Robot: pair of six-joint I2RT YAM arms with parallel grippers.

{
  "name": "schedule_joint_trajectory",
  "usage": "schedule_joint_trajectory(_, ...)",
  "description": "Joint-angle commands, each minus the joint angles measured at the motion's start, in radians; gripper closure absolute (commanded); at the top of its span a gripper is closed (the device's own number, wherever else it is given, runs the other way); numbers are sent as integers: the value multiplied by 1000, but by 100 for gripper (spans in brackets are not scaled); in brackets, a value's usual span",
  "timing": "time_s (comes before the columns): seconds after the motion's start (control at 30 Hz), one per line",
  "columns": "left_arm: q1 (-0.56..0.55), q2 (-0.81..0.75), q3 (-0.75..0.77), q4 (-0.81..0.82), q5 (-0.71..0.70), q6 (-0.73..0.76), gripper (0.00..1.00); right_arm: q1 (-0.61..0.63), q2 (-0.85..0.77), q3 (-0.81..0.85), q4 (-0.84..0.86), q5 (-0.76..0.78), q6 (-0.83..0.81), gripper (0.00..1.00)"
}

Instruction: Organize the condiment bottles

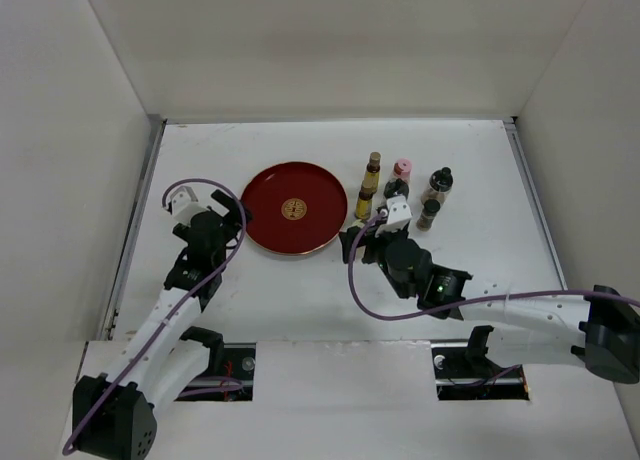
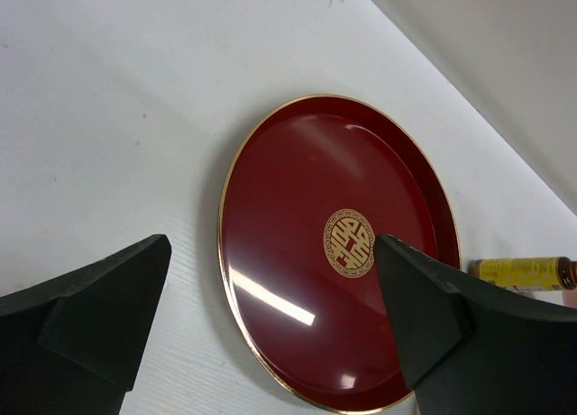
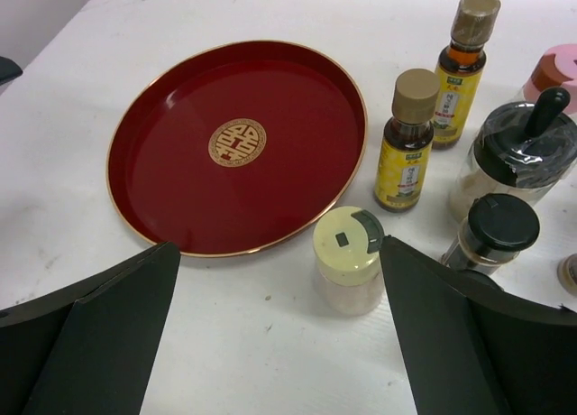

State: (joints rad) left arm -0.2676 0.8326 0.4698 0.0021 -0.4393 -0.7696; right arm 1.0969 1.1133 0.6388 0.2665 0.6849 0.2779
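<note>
The condiment bottles stand in a cluster right of the round red tray (image 3: 180,189). Nearest is a cream-lidded jar (image 3: 349,257), just inside the right finger of my right gripper (image 3: 278,248), which is open and holds nothing. Behind the jar are two slim yellow-amber bottles (image 3: 406,144) (image 3: 460,68), a pink-capped bottle (image 3: 554,68), a dark-lidded glass jar (image 3: 523,153) and a small dark-capped shaker (image 3: 491,235). My left gripper (image 2: 270,244) is open over the tray's (image 2: 297,180) left edge, empty. From above, the right gripper (image 1: 368,228) sits just below the bottles (image 1: 370,180).
The tray (image 1: 270,195) has a gold emblem (image 1: 293,209) at its centre and nothing on it. White walls enclose the table on the left, back and right. Purple cables loop off both arms.
</note>
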Motion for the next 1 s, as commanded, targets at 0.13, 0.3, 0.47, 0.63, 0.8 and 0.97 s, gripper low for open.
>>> schedule_joint_trajectory(0.13, 14, -52, -40, 102, 31, 44, 0, 53, -41, 4, 155, 64, -32, 14)
schedule_joint_trajectory(0.3, 2, -12, -40, 107, 31, 26, 0, 53, -92, 30, 116, -10, -14, 71)
schedule_joint_trajectory(0.47, -11, -24, -60, 139, 21, 1, 0, -67, -133, 119, -119, -65, 105, 90)
schedule_joint_trajectory(0.63, -14, -41, -101, 180, 8, -19, 0, -243, -103, 211, -309, -165, 164, 91)
schedule_joint_trajectory(0.8, -2, -38, -152, 229, 5, -39, 0, -338, 48, 306, -383, -173, 152, 79)
schedule_joint_trajectory(0.97, -2, -49, -195, 282, 2, -40, 0, -363, 154, 360, -362, -182, 113, 48)
